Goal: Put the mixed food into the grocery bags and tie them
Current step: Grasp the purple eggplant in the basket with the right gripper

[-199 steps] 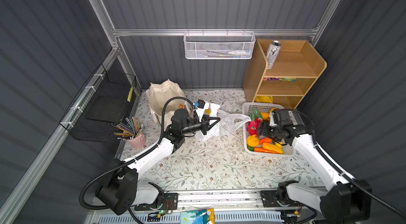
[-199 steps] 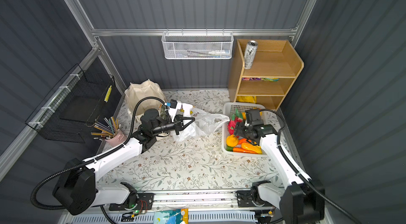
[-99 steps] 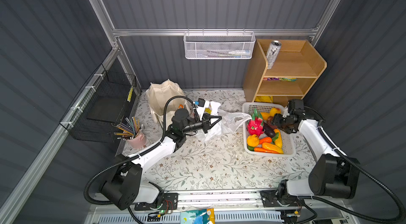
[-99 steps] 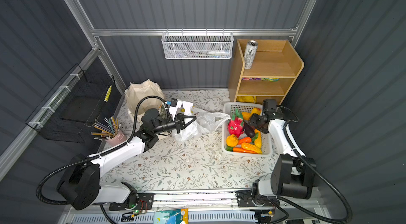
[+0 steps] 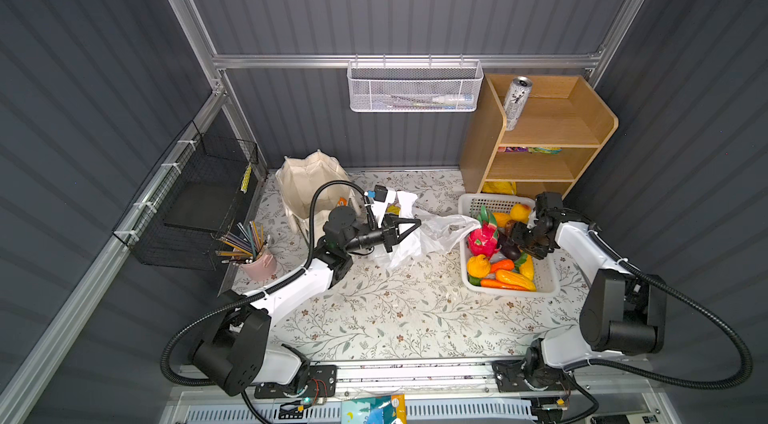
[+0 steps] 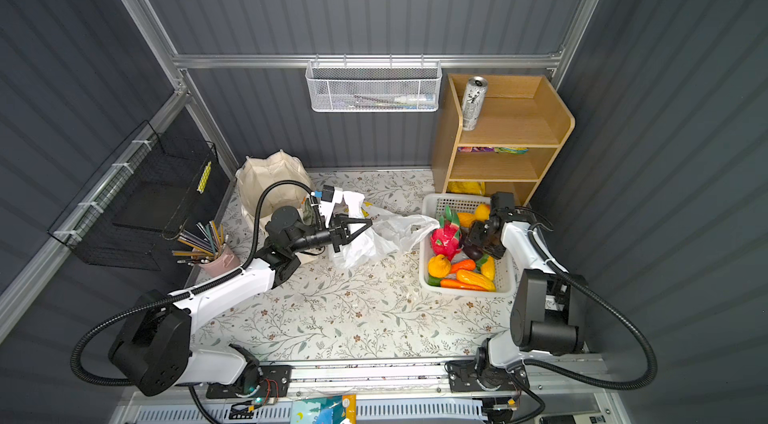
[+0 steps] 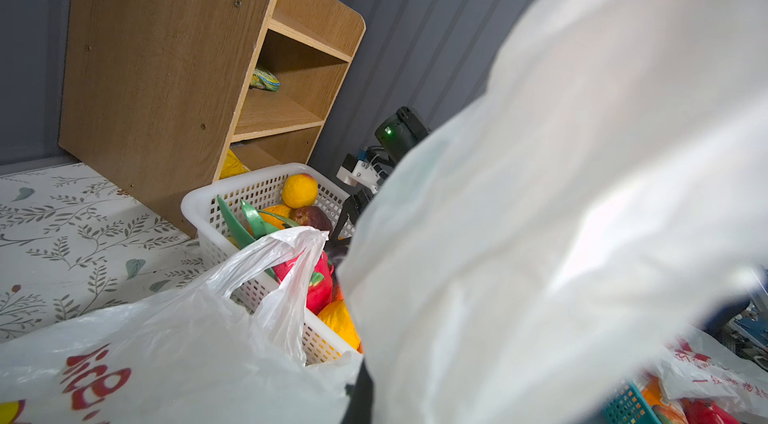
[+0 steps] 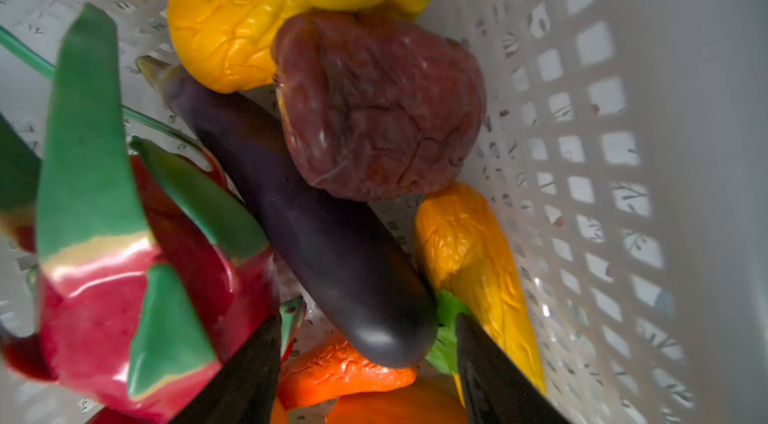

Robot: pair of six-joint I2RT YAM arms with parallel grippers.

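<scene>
The right gripper (image 8: 368, 320) has been swung round to the right side of the basket (image 5: 544, 276) and lowered. Its jaws are held apart astride the end of the eggplant (image 8: 316, 226), which lies among the toy produce. The left gripper (image 5: 415, 225) is kept clamped on the plastic bag (image 5: 440, 230) — unmoved.
</scene>
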